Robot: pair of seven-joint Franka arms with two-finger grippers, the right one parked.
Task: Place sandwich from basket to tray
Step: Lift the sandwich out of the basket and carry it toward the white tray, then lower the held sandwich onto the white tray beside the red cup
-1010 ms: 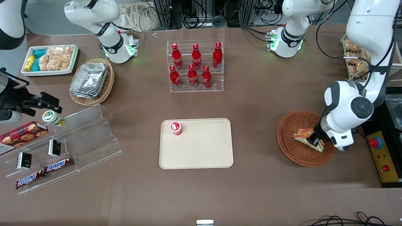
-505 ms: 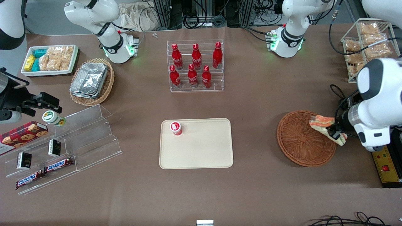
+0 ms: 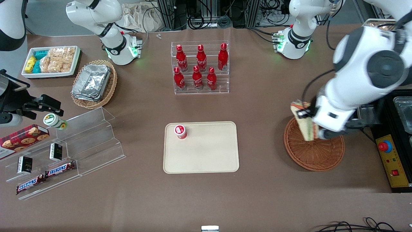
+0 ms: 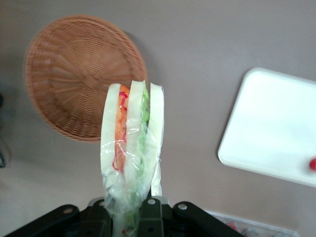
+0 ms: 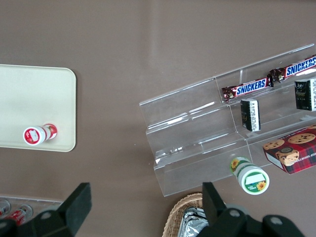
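Observation:
My left gripper (image 3: pixel 309 125) is shut on the wrapped sandwich (image 3: pixel 304 121) and holds it in the air above the rim of the reddish-brown woven basket (image 3: pixel 318 154) that lies nearest the tray. In the left wrist view the sandwich (image 4: pixel 132 143) hangs from my gripper (image 4: pixel 129 217), showing white bread with orange, red and green layers, and the basket (image 4: pixel 74 79) below it holds nothing. The cream tray (image 3: pixel 209 154) lies toward the parked arm's end from the basket and also shows in the left wrist view (image 4: pixel 276 133). A small red-and-white cup (image 3: pixel 180 131) stands on the tray.
A clear rack of red bottles (image 3: pixel 200 67) stands farther from the front camera than the tray. A pale oval basket of foil trays (image 3: pixel 94 83), a white snack tray (image 3: pixel 51 61) and a clear stepped shelf (image 3: pixel 70 151) lie toward the parked arm's end. A yellow control box (image 3: pixel 391 161) lies beside the basket.
My gripper lifted the sandwich out of the basket, swung outward past the basket's rim, then moved back toward the tray. It now holds the sandwich higher, above the rim nearest the tray.

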